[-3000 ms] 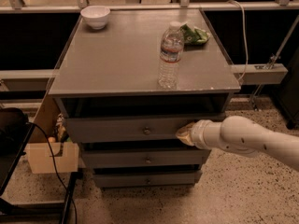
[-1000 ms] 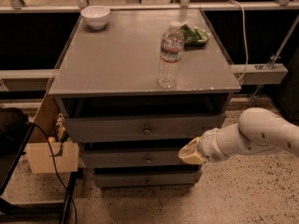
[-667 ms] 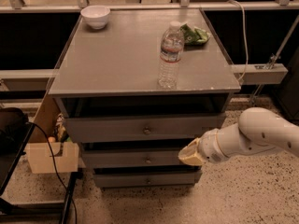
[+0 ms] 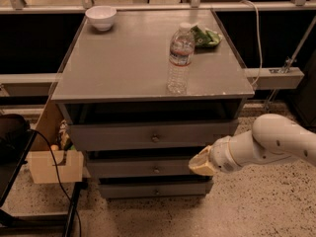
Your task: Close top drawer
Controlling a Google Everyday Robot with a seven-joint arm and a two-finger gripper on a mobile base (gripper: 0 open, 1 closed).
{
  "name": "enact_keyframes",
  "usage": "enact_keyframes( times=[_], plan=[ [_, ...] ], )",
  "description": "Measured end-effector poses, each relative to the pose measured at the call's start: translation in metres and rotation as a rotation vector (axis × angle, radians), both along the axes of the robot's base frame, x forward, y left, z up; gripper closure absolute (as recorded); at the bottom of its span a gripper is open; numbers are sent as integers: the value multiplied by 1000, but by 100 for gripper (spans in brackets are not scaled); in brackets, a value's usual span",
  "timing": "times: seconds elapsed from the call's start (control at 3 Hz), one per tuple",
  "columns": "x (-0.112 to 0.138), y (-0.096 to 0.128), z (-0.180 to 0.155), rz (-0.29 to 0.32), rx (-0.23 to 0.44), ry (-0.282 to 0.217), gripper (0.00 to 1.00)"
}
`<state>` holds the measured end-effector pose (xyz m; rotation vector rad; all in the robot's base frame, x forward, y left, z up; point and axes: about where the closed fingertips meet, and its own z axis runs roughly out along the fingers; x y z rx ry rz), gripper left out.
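Observation:
The top drawer is a long grey front with a small round knob at centre, just under the cabinet top. It stands out a little from the cabinet, with a dark gap above it. My gripper is at the end of the white arm, at the right, in front of the middle drawer. It touches nothing that I can see.
On the cabinet top stand a clear water bottle, a white bowl at the back left and a green packet at the back right. A bottom drawer is under the middle one; a cardboard box and a black cable are at the left.
Three seconds ago my gripper was up at the top drawer's right end. It has since backed away from the cabinet and has held there for the last second.

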<state>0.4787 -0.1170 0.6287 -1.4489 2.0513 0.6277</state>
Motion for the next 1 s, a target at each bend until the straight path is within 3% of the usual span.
enact_keyframes(
  times=[0.33,0.67,1.0],
  plan=[
    [0,0,0,0,0,0,7],
    [0,0,0,0,0,0,0],
    [0,0,0,0,0,0,0]
  ],
)
